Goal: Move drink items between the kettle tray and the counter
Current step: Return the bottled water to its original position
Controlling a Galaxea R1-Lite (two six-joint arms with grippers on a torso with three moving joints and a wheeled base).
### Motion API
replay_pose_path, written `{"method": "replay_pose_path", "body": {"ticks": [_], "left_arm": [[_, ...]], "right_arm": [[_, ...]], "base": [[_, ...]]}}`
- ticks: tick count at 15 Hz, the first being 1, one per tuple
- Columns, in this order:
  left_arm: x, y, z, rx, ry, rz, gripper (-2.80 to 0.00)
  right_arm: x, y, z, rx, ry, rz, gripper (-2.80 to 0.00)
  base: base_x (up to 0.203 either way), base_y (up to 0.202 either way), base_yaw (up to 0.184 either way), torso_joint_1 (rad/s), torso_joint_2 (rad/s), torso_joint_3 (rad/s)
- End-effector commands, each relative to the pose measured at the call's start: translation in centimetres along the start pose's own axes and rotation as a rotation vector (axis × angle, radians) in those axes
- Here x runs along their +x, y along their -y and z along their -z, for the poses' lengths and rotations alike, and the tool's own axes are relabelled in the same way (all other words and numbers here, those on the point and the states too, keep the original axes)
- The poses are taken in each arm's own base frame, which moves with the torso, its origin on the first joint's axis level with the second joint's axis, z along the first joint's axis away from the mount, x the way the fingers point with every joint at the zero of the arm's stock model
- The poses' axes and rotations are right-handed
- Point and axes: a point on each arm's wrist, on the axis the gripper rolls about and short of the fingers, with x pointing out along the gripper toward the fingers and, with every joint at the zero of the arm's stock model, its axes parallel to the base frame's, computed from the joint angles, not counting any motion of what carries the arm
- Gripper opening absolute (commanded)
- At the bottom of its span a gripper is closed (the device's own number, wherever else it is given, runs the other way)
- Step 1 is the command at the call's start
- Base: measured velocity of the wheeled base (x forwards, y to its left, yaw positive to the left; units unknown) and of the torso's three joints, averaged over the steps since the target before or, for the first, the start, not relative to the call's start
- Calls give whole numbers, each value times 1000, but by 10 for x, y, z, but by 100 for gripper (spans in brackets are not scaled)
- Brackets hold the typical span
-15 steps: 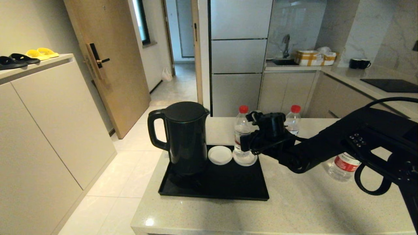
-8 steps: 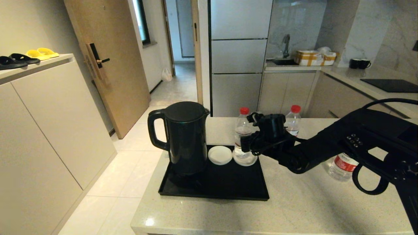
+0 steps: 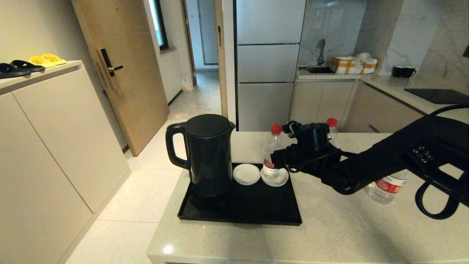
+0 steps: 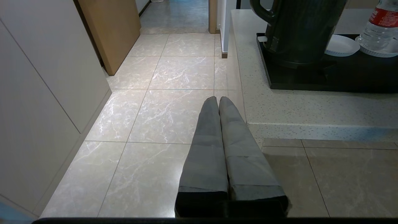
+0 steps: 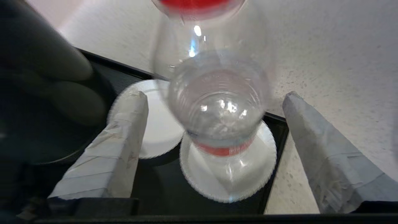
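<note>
One clear red-capped water bottle (image 3: 272,145) (image 5: 217,102) stands on a white saucer (image 3: 274,180) at the back right of the black kettle tray (image 3: 238,211). My right gripper (image 3: 279,160) (image 5: 214,95) is open, one finger on each side of this bottle and neither touching it. A second bottle (image 3: 332,124) stands on the beige counter (image 3: 329,234) behind the gripper. The third bottle (image 3: 384,187) is on the counter at the right, half hidden by my arm. My left gripper (image 4: 218,99) hangs shut over the floor beside the counter.
A tall black kettle (image 3: 209,154) fills the tray's left half, with an empty white saucer (image 3: 247,173) next to it. The counter's left edge drops to the tiled floor (image 4: 174,93). A pale cabinet (image 3: 55,121) with slippers stands at the far left.
My right gripper has shifted slightly right and up. The cap of the bottle on the tray now sits a little lower and further right. The left arm has not moved.
</note>
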Motion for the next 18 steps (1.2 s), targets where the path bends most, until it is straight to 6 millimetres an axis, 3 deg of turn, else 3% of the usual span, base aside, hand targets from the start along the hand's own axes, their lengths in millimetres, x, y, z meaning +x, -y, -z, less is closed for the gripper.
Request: {"method": "replay_pose_path", "body": {"ticks": [1, 3, 5, 7, 8, 12, 15, 18], "left_arm": [[0, 0, 0, 0, -2, -1, -280], [0, 0, 0, 0, -2, -1, -280], [0, 0, 0, 0, -2, -1, -280], [0, 0, 0, 0, -2, -1, -280], [0, 0, 0, 0, -1, -1, -280], [0, 0, 0, 0, 0, -1, -280], [0, 0, 0, 0, -2, -1, -280], [0, 0, 0, 0, -1, -1, -280]], "right_arm": [[-29, 0, -20, 7, 45, -10, 0], [-56, 1, -29, 17, 61, -16, 0], [-97, 2, -43, 55, 73, -6, 0], [-131, 5, -32, 151, 0, 18, 0], [-141, 7, -14, 190, -64, 34, -280], [-164, 19, 50, 221, -188, 198, -280], [-164, 31, 66, 234, -36, 370, -280], [-140, 43, 74, 265, -31, 479, -280]], "base": [[0, 0, 0, 0, 0, 0], [0, 0, 0, 0, 0, 0], [0, 0, 0, 0, 0, 0], [0, 0, 0, 0, 0, 0], [0, 0, 0, 0, 0, 0], [0, 0, 0, 0, 0, 0], [0, 0, 0, 0, 0, 0], [0, 0, 0, 0, 0, 0]]}}
